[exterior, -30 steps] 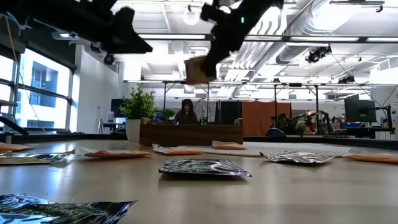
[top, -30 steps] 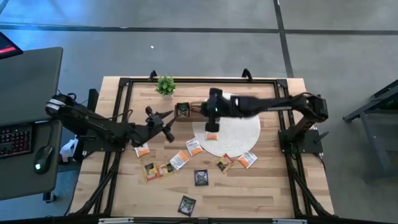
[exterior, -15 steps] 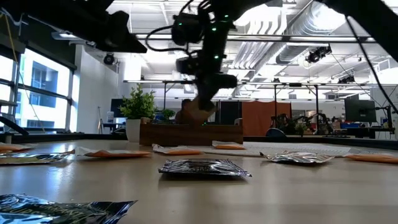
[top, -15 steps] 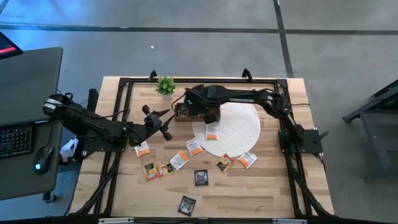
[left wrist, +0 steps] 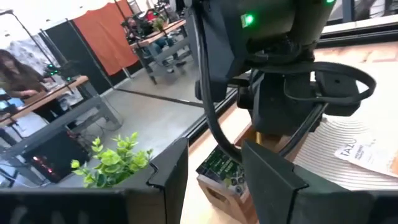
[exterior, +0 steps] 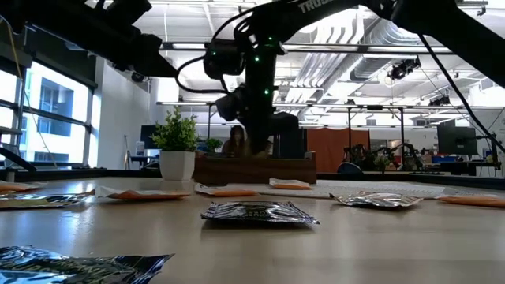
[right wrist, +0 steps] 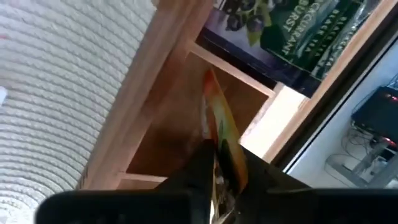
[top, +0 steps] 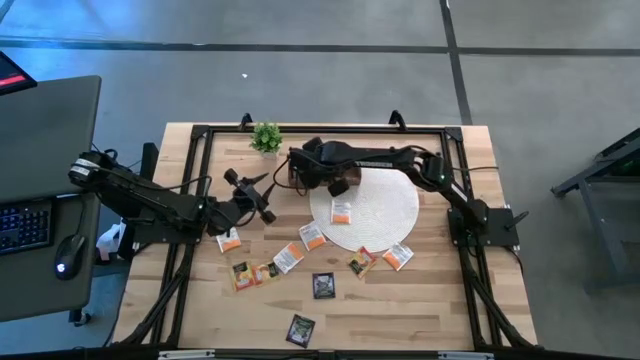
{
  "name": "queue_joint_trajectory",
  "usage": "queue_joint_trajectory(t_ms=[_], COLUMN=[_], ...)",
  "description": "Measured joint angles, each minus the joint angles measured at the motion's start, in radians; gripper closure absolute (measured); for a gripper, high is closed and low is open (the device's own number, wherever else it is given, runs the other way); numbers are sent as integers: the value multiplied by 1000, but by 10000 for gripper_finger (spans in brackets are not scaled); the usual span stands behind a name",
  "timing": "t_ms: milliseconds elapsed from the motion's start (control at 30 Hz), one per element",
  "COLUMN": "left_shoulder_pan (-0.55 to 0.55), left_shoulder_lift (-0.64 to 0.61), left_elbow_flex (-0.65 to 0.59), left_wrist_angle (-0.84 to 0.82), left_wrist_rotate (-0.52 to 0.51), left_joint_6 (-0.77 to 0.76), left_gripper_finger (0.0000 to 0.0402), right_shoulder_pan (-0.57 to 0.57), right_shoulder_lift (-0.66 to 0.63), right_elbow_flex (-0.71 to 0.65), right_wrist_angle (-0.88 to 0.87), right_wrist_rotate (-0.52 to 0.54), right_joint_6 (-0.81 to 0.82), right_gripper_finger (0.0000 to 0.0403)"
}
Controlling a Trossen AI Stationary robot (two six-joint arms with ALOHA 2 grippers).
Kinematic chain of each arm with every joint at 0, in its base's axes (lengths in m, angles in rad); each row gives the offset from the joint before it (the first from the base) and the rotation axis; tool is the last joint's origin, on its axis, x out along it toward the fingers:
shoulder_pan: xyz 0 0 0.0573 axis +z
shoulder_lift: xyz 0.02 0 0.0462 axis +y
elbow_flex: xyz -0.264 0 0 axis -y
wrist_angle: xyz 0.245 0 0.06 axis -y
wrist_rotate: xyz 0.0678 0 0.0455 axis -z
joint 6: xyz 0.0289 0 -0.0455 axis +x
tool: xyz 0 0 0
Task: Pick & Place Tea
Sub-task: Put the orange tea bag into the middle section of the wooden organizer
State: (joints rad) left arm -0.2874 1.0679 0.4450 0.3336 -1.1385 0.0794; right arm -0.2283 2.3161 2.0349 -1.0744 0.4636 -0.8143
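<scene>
**Right gripper parked over the wooden tray with an orange sachet**

Right gripper is hanging right over the wooden tray, and the wrist camera is showing an orange-and-yellow tea sachet standing on edge between its fingers, poking down into a bare compartment. Fingers are sitting narrow with the sachet's top end between them; whether they're actually pinching it or just letting go, I can't tell. The compartment next door is already holding a dark sachet with green print.

Left gripper is hovering just beside the tray, on the side away from the round white mat, with its fingers standing apart and nothing between them.

The rest of the tea is lying flat around the tray: one white-and-orange sachet on the mat, another at the mat's rim, more strung out on the table beyond the mat, plus two dark ones farther out still. A little potted plant is sitting near the tray's other side.
</scene>
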Motion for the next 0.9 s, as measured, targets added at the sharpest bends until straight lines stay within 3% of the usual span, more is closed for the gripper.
queue_joint_trajectory(t_ms=[233,367,533,667,767,900], left_shoulder_pan=[0,0,0,-1,-1,-10], left_shoulder_lift=[0,0,0,0,0,-21], left_elbow_flex=[0,0,0,0,0,0], left_wrist_angle=[0,6,10,8,9,7], left_wrist_rotate=[-5,-6,-6,-6,-7,-2], left_joint_6=[2,2,-9,-17,-23,-36], left_gripper_finger=[255,255,255,255,255,255], right_shoulder_pan=[-3,-11,-15,4,37,77], right_shoulder_lift=[-4,-4,-5,-41,-101,-168], right_elbow_flex=[-4,-5,-5,-6,-5,-5], right_wrist_angle=[26,110,220,146,51,-43], right_wrist_rotate=[4,67,184,229,161,-59], right_joint_6=[-5,31,83,133,250,479], right_gripper_finger=[302,280,273,280,288,301])
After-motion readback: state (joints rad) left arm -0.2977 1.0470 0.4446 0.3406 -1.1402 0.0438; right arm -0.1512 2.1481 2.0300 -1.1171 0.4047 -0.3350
